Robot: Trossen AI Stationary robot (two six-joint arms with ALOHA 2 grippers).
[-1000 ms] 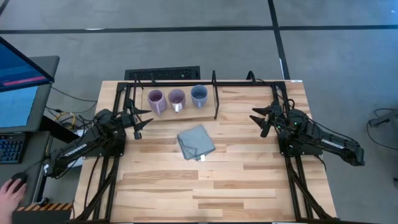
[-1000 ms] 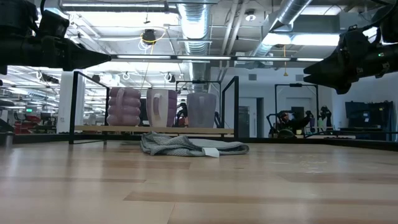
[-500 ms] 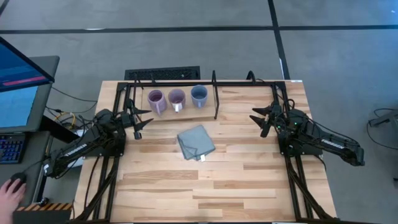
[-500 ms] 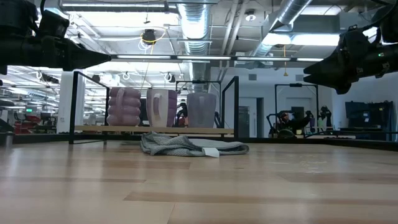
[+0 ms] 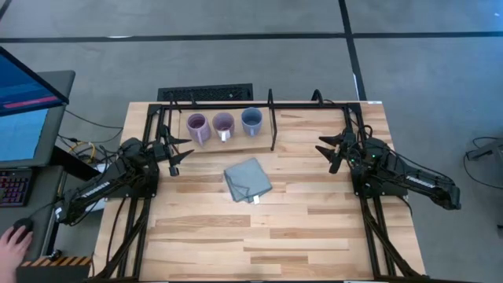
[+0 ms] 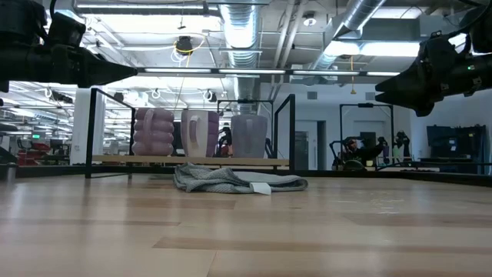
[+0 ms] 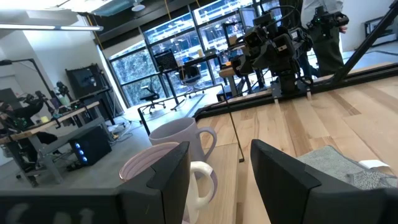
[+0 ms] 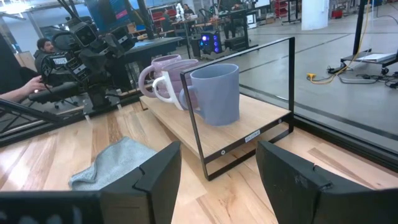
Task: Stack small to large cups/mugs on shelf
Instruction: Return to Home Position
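No motion; mugs point(image 5: 223, 123) on shelf point(image 5: 260, 137).

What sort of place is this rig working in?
Most likely a robotics lab or open-plan workshop. Bare silver ducts run under the ceiling, a monitor and keyboard stand beside the wooden table, and desks with computers fill the room beyond.

Seen from above, the light falls soft and even on my counter point(image 5: 314, 228). The cloth point(image 5: 247, 179) and the mugs point(image 5: 223, 123) throw only faint shadows. At counter height, ceiling strip lights point(image 6: 231, 71) glare from behind, so my arms point(image 6: 54, 58) show as dark silhouettes and the wood carries a pale sheen. My right gripper point(image 7: 219, 149) stands almost black against bright windows point(image 7: 180, 56).
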